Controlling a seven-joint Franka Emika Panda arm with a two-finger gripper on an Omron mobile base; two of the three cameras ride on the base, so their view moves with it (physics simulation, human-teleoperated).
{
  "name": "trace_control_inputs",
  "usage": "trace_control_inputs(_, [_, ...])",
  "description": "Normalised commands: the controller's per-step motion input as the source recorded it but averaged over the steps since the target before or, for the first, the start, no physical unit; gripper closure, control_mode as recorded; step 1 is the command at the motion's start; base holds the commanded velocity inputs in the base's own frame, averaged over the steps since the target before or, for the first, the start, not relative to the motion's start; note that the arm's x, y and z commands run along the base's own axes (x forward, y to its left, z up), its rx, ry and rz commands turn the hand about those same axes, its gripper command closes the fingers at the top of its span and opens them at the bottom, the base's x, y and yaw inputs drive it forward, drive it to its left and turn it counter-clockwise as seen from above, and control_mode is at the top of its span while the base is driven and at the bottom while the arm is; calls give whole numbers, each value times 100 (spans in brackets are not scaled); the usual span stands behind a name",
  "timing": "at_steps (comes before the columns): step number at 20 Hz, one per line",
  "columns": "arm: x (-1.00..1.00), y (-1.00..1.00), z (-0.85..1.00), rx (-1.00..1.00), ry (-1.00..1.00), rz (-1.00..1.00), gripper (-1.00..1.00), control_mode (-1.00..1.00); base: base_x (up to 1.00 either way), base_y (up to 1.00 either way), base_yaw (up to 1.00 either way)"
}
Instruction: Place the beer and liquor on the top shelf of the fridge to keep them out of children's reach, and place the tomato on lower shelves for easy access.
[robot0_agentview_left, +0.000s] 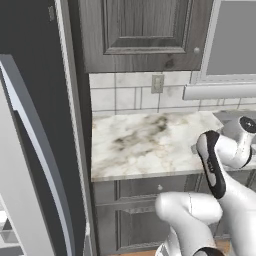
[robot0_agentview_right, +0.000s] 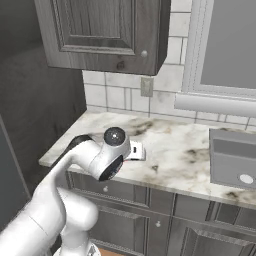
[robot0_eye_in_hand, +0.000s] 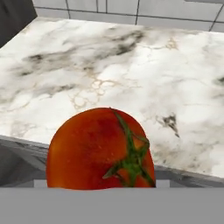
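Observation:
The tomato (robot0_eye_in_hand: 100, 148), red-orange with a green stem, looms large at the bottom of the hand view, right where the fingertips rise, and it covers them. It hangs above the front edge of the marble counter (robot0_eye_in_hand: 131, 65). My gripper (robot0_agentview_right: 141, 151) is shut on it, low over the counter behind the arm's wrist. The fridge (robot0_agentview_left: 45, 100) stands at the left, dark grey, its door swung open with the long curved silver handle (robot0_agentview_left: 30, 130). The beer and the liquor are out of view, and only a sliver of the fridge's shelves shows.
Dark grey wall cabinets (robot0_agentview_left: 145, 30) hang over the counter (robot0_agentview_left: 150, 140), with a tiled backsplash and an outlet (robot0_agentview_left: 157, 83) behind. A sink (robot0_agentview_right: 235, 157) lies at the right under a window. Base cabinets (robot0_agentview_right: 165, 220) run below.

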Motion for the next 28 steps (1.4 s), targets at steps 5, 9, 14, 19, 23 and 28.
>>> trace_control_inputs(5, [-54, 70, 100, -9, -15, 11, 100, -100, 0, 0, 0])
trace_control_inputs(9, [-52, 53, 100, -11, -3, 11, 100, -100, 0, 0, 0])
trace_control_inputs(14, [-50, 32, 100, -10, 0, 8, 100, -100, 0, 0, 0])
trace_control_inputs(19, [-56, 16, 75, -11, 0, 7, 100, -100, 0, 0, 0])
trace_control_inputs(23, [-83, 9, 19, -11, 0, 13, 100, -100, 0, 0, 0])
trace_control_inputs(28, [0, 0, 0, 0, 0, 0, 100, 100, -100, 0, 34])
